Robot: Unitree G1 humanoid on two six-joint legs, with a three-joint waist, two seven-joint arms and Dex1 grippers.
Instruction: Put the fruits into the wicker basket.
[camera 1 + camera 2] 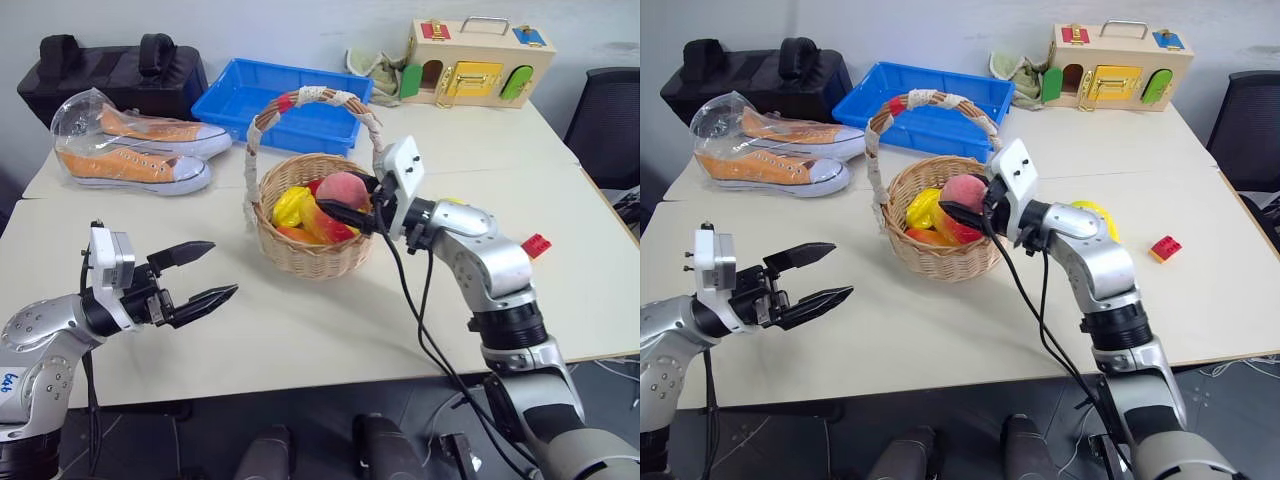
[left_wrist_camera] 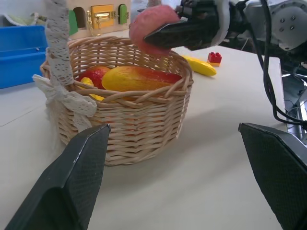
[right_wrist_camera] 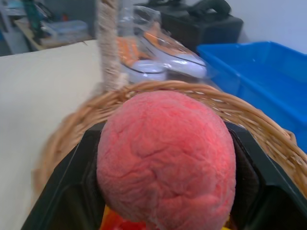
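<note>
Right pincer: my right gripper [image 1: 352, 204] pinches the round pink toy peach [image 1: 343, 189] between its two black fingers, one on each side of the fruit; the fingers stand only as wide as the peach; it hangs over the inside of the basket, toward its right side.

Left pincer: my left gripper [image 1: 208, 272] is spread wide with nothing between the fingers; it touches nothing and hovers above the pale table [image 1: 300, 330], pointing toward the basket.

Basket: the round tan woven wicker basket [image 1: 312, 255] with a tall arched handle wrapped in pale cloth and red bands sits just under my right pincer and well ahead of my left one.

Fruit already inside: an elongated red-to-yellow toy mango [image 2: 136, 78] lies in the basket below the peach, beside other yellow and red pieces I cannot tell apart.

Banana: the curved yellow toy banana [image 2: 200, 66] lies on the table beyond my right forearm, outside the basket, apart from it.

Brick: a small red toy brick [image 1: 1166, 248] sits on the table past the banana, far from both pincers.
</note>
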